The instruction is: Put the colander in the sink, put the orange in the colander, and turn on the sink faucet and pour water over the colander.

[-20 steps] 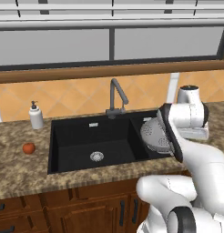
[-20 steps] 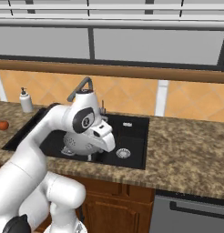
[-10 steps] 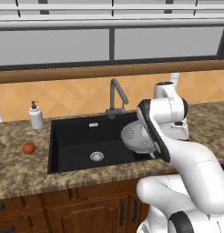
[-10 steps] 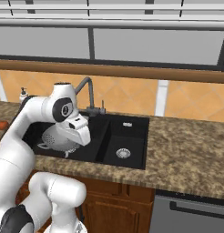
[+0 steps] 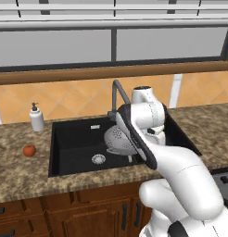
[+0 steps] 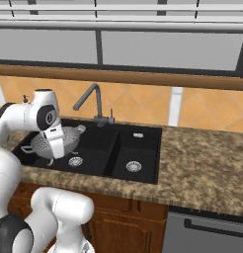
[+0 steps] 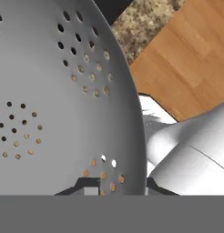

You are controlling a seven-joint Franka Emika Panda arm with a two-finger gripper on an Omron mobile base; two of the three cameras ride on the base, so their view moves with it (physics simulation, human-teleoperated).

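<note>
The tool (image 7: 116,185) is clamped tight on the rim of the colander (image 5: 119,139), carrying it tilted on edge above the wider left basin of the sink (image 5: 72,143), not yet set on the basin floor. The basin floor and its drain (image 5: 98,159) lie directly beneath, so the coming move is, I judge, a straight lowering and levelling. The orange (image 5: 28,150) waits on the bench (image 5: 23,164) well left of the sink, and no brand or writing is legible anywhere.

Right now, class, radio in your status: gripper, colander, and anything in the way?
Gripper shut on colander rim. Colander held tilted over the wide basin of the sink. Orange on the counter. Nothing in the way.
</note>
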